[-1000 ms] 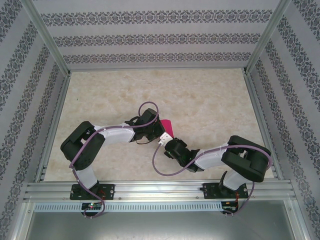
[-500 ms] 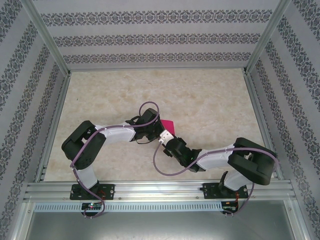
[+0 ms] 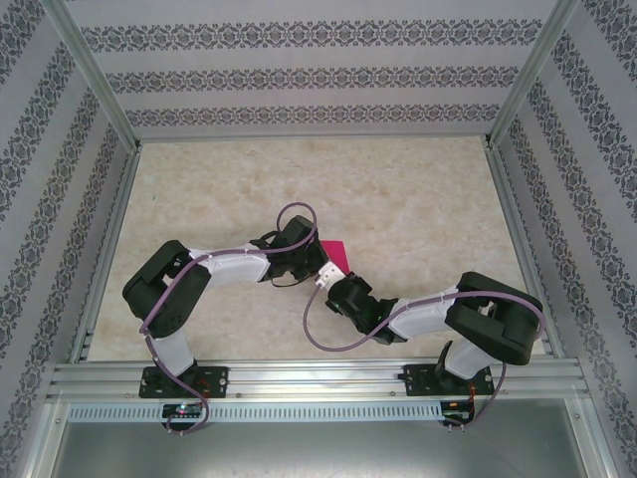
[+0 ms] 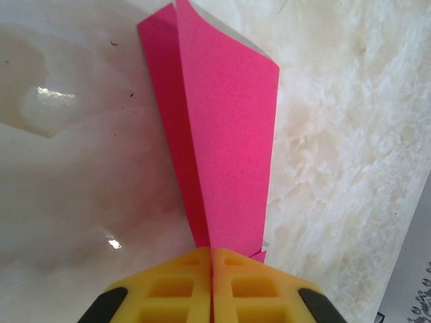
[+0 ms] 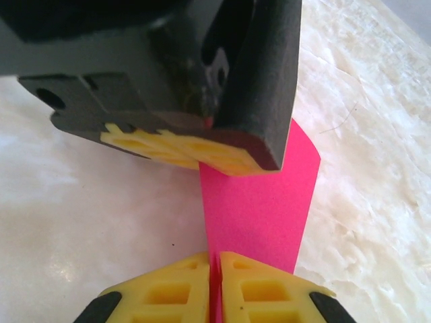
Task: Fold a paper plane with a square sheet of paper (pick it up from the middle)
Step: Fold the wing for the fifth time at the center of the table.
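The magenta sheet of paper (image 3: 335, 253) is folded into a narrow, tapering strip and hangs just above the marble tabletop, near its middle. My left gripper (image 4: 212, 250) is shut on the narrow end, and the paper (image 4: 225, 134) fans out away from it with one layer lifted. My right gripper (image 5: 217, 256) is closing on the same edge of the paper (image 5: 259, 212). The left gripper (image 5: 199, 156) faces it a short way off, its yellow pads pressed together on the same strip. From above, the left gripper (image 3: 320, 262) and right gripper (image 3: 335, 280) meet almost tip to tip.
Purple cables (image 3: 320, 339) loop off both wrists near the paper. An aluminium rail (image 3: 318, 376) runs along the near edge, and frame posts (image 3: 95, 75) rise at the corners before patterned walls. The marble tabletop (image 3: 318, 179) stretches beyond the arms.
My right gripper is closing on the paper's edge, and its elbow swung right and then back a little. The left arm and the paper have stayed where they were.
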Motion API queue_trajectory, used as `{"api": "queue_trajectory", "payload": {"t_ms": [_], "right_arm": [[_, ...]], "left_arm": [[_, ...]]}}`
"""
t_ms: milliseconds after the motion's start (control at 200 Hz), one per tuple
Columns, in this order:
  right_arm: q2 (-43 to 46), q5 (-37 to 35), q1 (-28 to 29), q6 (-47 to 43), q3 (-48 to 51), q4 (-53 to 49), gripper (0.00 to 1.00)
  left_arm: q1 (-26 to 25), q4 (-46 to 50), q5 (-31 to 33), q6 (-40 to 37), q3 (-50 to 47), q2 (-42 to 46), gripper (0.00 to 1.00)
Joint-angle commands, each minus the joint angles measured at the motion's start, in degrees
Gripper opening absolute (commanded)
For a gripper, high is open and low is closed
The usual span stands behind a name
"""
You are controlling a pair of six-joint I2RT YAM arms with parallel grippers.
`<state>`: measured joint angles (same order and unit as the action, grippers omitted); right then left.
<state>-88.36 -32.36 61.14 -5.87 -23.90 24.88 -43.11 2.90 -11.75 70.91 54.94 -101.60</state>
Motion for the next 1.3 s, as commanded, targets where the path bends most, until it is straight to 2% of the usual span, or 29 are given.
{"api": "queue_trajectory", "payload": {"t_ms": [0, 145, 185, 235, 285, 475, 535, 744, 1294], "right_arm": [[0.43, -1.36, 0.51, 1.76, 0.43, 1.05, 0.08], [-0.15, -0.89, 0.55, 3.4, -0.15, 1.18, 0.04], [-0.15, -0.65, 0.54, 3.99, -0.29, 1.36, 0.03], [-0.07, 0.09, 0.46, 4.77, -0.15, 2.0, 0.01], [0.19, 0.84, 0.22, 5.77, 0.02, 2.5, 0.0], [2.16, 10.07, -2.86, 11.55, 1.23, 5.3, 0.0], [2.72, 13.62, -4.35, 14.01, 1.69, 6.34, 0.0], [1.83, 23.25, -8.1, 21.79, 3.94, 14.54, 0.0], [-5.41, 33.45, -14.9, 40.64, 7.43, 25.53, 0.0]], "left_arm": [[0.66, 1.29, -0.22, -1.05, 1.71, 0.02, 0.12], [0.66, 1.43, -0.38, -1.43, 1.84, 0.9, 0.2], [0.72, 1.79, 0.19, -1.73, 1.7, 1.67, 0.25], [0.83, 3.18, 1.35, -2.15, 1.53, 2.9, 0.38], [1.07, 4.28, 2.63, -2.92, 1.09, 4.49, 0.4], [2.77, 8.7, 7.92, -3.75, -1.72, 11.94, 0.65], [3.12, 10.03, 9.56, -4.21, -2.35, 14.09, 0.68], [3.84, 11.52, 10.87, -5.25, -3.28, 17.05, 0.7], [3.83, 8.41, 6.35, -4.97, -2.78, 13.16, 0.7]]}}
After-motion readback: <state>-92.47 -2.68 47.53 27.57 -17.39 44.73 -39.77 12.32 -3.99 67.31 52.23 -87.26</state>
